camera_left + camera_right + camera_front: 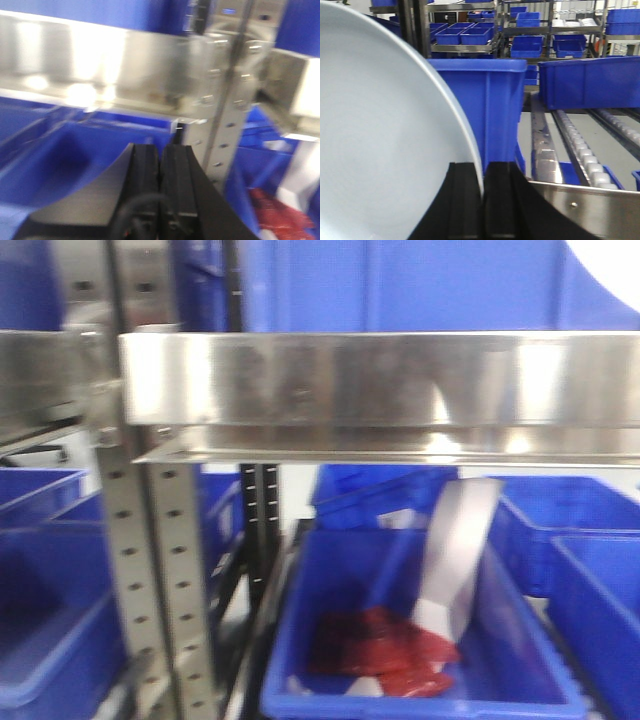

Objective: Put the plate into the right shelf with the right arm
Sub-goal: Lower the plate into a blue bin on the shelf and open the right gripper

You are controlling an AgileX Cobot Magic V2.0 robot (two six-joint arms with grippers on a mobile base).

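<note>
Plate (380, 150), one only, white and glossy, filling the left half of the right wrist view. Standing on edge, rim pinched between the closed jaws of the right gripper (482, 169), face lying to the left of the fingers. Directly ahead, a near blue bin (480, 100); to its right a second bin (590, 82), set farther back. Between and before them, bare roller tracks (585, 160). Right shelf (590, 212) shown by its steel front rail, low at the right, just beyond the gripper. Judged from this: free lane ahead and to the right, so plate to be carried forward over the rail, with the right arm alone placed for it.

Left wrist view: left gripper (160, 160) closed on nothing, pads touching, facing the rail and one perforated upright (227, 100). No plate in sight.

Front view, blurred: one broad rail across the frame, and below it one bin holding red packets (380, 650). White curved patch in the top right corner above the rail, probably the plate's edge.
</note>
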